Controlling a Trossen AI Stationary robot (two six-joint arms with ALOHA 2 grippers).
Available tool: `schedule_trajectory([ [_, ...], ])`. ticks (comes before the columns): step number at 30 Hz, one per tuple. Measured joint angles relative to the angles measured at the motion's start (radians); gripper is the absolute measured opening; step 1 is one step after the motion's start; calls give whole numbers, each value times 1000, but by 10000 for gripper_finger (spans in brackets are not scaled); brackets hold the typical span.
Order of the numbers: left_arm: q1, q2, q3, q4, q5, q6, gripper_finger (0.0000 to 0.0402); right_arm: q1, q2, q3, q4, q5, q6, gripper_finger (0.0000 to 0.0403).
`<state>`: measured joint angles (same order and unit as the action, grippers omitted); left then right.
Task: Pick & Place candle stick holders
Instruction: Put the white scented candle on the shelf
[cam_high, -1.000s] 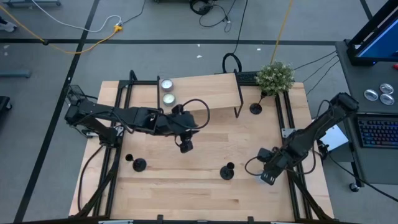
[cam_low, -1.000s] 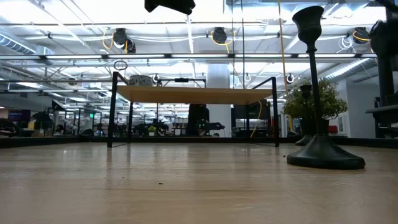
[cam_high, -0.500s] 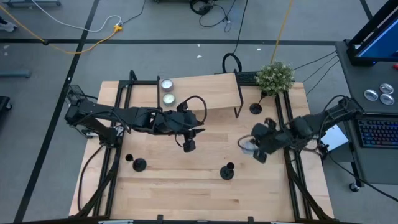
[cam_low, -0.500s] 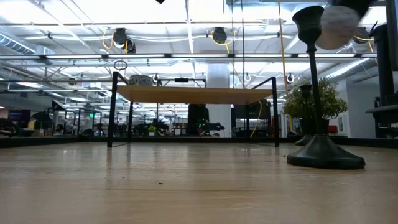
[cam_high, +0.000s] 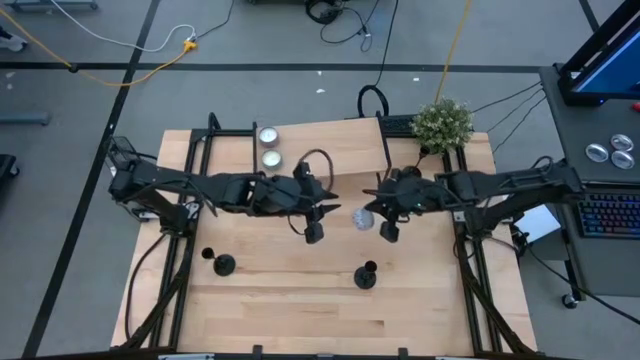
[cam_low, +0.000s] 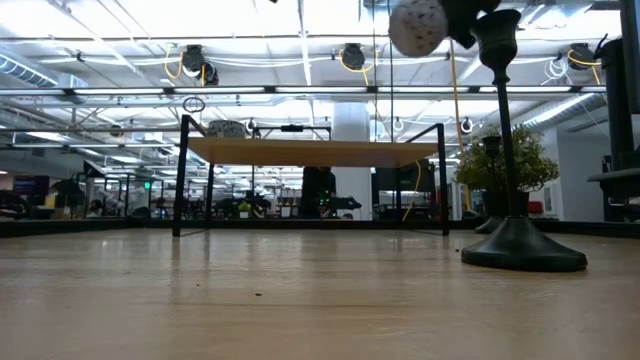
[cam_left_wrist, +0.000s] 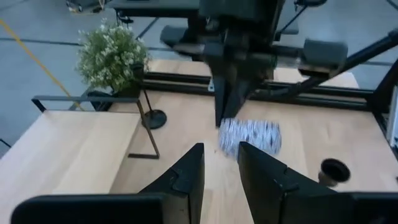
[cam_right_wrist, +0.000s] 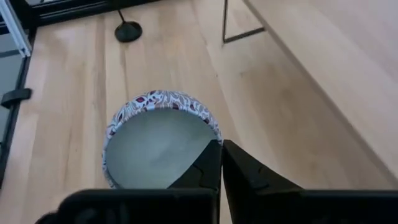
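Three black candle stick holders stand on their round bases on the wooden table: one near the left (cam_high: 223, 265), one near the front middle (cam_high: 366, 275), one by the plant (cam_high: 411, 175). No gripper touches them. My right gripper (cam_high: 373, 218) hovers above the table's middle, shut on a round patterned tin (cam_high: 362, 218). In the low view the tin (cam_low: 417, 27) hangs high beside the nearest holder (cam_low: 515, 150). My left gripper (cam_high: 313, 235) is open just left of the tin, its fingers (cam_left_wrist: 193, 171) pointing at it with nothing between them. My right gripper pinches the tin's thin wall at its rim (cam_right_wrist: 210, 138), on the side nearest the wrist; the fingers (cam_right_wrist: 239, 168) come slanting down from the table's right. The tin is lifted clear of the table, its open mouth turned toward the wrist.
A low wooden shelf on black legs (cam_high: 330, 150) stands at the table's far middle, with two white tealights (cam_high: 269, 146) at its left end. A small potted plant (cam_high: 441, 123) sits at the far right. Bare table lies in front of both grippers.
My right gripper has risen and swung from the table's near right toward the middle, rolling as it went, and carried the patterned tin up clear of the table to a spot beside my left gripper. My left gripper has shifted slightly toward the right and tipped upward.
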<state>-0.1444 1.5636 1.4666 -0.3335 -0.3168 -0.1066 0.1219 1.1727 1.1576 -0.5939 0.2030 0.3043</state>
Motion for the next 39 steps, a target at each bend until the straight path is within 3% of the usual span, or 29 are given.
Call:
schedule_trajectory([
  [7,-1,47,-1,-21,27,-9,131,-36,93,76,20,-24,-93,0],
  [15,0,60,-1,-59,29,-75,234,-59,192,177,-32,-22,-185,0],
  [24,0,83,-2,-132,47,-109,322,-62,218,179,-7,-25,-217,0],
  [39,43,100,-2,-93,94,-95,383,-69,218,179,0,-25,-213,0],
])
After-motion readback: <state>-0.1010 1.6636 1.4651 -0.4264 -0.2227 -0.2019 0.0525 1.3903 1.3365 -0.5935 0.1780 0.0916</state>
